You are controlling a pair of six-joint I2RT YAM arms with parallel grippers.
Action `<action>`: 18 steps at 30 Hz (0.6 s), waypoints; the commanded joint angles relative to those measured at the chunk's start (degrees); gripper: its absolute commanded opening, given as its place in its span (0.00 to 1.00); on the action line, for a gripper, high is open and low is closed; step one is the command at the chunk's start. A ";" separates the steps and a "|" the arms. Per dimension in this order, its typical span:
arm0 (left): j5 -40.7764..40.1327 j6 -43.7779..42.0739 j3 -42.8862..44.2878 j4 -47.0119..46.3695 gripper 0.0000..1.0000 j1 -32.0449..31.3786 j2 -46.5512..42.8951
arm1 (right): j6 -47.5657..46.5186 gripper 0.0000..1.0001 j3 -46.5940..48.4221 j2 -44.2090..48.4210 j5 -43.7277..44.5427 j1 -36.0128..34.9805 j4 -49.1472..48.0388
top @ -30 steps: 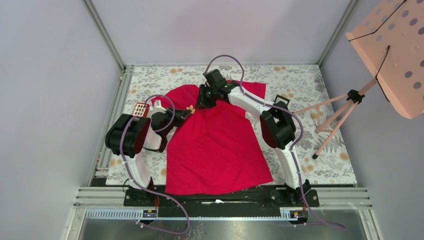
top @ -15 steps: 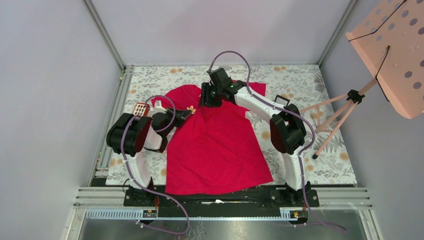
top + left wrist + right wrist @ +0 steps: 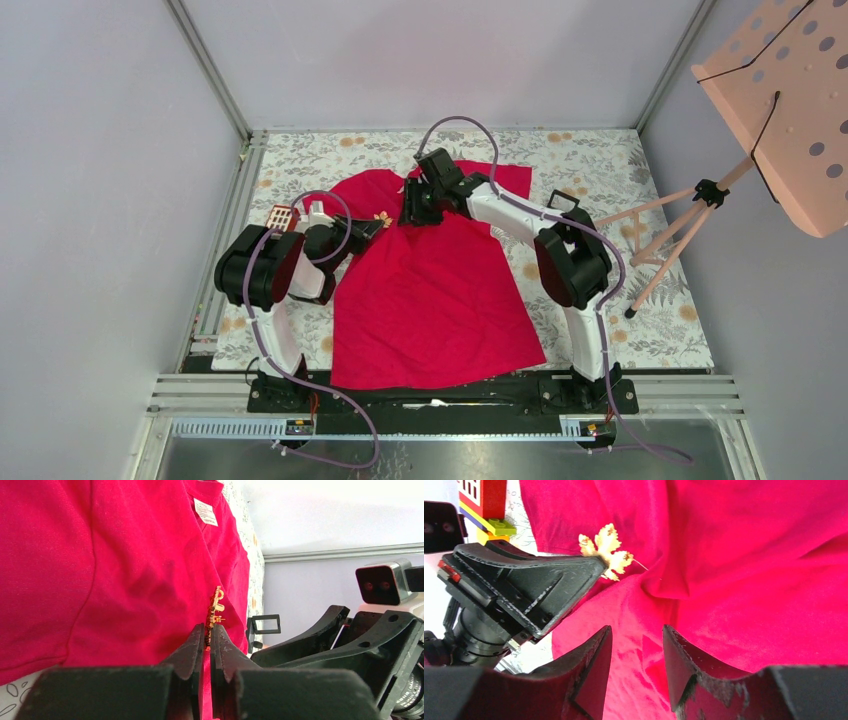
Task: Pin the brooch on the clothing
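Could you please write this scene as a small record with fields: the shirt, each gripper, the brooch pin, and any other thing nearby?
T-shirt: red, spread on the floral tablecloth, creased near its collar
left gripper: shut on the brooch, at the shirt's upper part
right gripper: open, holding nothing, over the cloth beside the brooch
brooch pin: thin, pointing at a raised fold; whether it has entered the cloth cannot be told
other: brick toy beside the left arm
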State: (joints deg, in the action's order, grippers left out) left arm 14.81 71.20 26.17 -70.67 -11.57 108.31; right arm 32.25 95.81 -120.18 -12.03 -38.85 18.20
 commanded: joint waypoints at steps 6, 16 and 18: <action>1.12 0.47 1.85 -5.55 0.00 -0.38 0.82 | -1.55 0.47 6.69 -4.10 -1.53 -0.96 -0.20; 1.20 0.43 2.12 -5.35 0.00 -0.69 1.03 | -2.89 0.42 9.99 -7.36 -0.18 -1.10 2.33; 1.23 0.52 2.26 -5.35 0.00 -0.80 1.12 | -3.02 0.38 10.99 -8.29 -0.45 -1.12 3.02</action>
State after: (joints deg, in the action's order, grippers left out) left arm 15.05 71.66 27.05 -70.87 -11.92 108.86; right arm 30.65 103.07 -127.07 -12.93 -39.40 19.88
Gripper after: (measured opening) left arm 0.043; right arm 0.414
